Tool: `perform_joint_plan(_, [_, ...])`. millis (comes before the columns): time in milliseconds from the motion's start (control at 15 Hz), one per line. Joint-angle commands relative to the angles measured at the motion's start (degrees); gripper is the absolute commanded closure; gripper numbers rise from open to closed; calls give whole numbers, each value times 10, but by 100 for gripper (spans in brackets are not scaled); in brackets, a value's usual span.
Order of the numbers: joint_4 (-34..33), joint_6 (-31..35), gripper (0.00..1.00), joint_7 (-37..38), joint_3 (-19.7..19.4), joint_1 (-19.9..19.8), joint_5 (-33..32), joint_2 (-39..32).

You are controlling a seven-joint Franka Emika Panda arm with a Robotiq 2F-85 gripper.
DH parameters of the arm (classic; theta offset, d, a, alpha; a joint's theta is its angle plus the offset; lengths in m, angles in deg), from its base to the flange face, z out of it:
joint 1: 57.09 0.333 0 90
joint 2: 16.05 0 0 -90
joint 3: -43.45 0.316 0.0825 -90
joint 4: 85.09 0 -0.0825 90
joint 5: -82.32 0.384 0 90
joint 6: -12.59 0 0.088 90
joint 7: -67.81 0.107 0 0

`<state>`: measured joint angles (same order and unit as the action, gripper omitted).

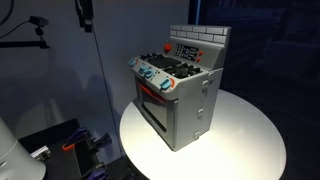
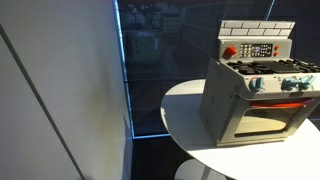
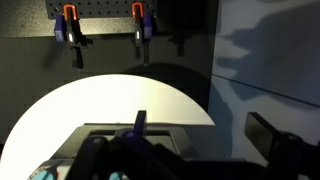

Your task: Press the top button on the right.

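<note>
A grey toy stove stands on a round white table in both exterior views. Its back panel carries a red button and a dark button pad, which also shows in an exterior view. Blue knobs line the front edge. The gripper shows in the wrist view and one exterior view. It hangs off to the side of the stove, touching nothing. Its fingers are spread apart and empty. I cannot tell the single buttons apart at this size.
The table's rim curves past the stove in the wrist view. Behind it hangs a pegboard with orange-handled clamps. A light wall panel and dark glass stand beside the table. A camera on a stand is at the back.
</note>
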<state>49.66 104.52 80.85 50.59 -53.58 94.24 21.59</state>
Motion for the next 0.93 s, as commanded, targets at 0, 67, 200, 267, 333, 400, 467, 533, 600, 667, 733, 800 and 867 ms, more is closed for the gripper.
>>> perform_joint_plan(0, [-47,19,0,6,-1,-21,-17,-48])
perform_joint_plan(67, [-57,24,0,9,-2,-26,-20,-59])
perform_joint_plan(200, [-77,42,0,20,0,-38,-36,-84])
perform_joint_plan(267, [-86,52,0,27,1,-44,-45,-96])
perform_joint_plan(333, [-96,61,0,36,1,-50,-55,-108])
perform_joint_plan(400, [-106,70,0,47,1,-54,-65,-120])
perform_joint_plan(467, [-116,75,0,57,1,-58,-75,-133])
perform_joint_plan(533, [-125,82,0,68,1,-61,-83,-143])
perform_joint_plan(600, [-133,87,0,78,1,-63,-90,-153])
perform_joint_plan(667, [-142,93,0,90,0,-65,-98,-162])
perform_joint_plan(733, [-149,99,0,102,-1,-67,-105,-172])
perform_joint_plan(800, [-155,108,0,118,0,-71,-115,-180])
perform_joint_plan(867, [-159,116,0,134,0,-73,-124,-186])
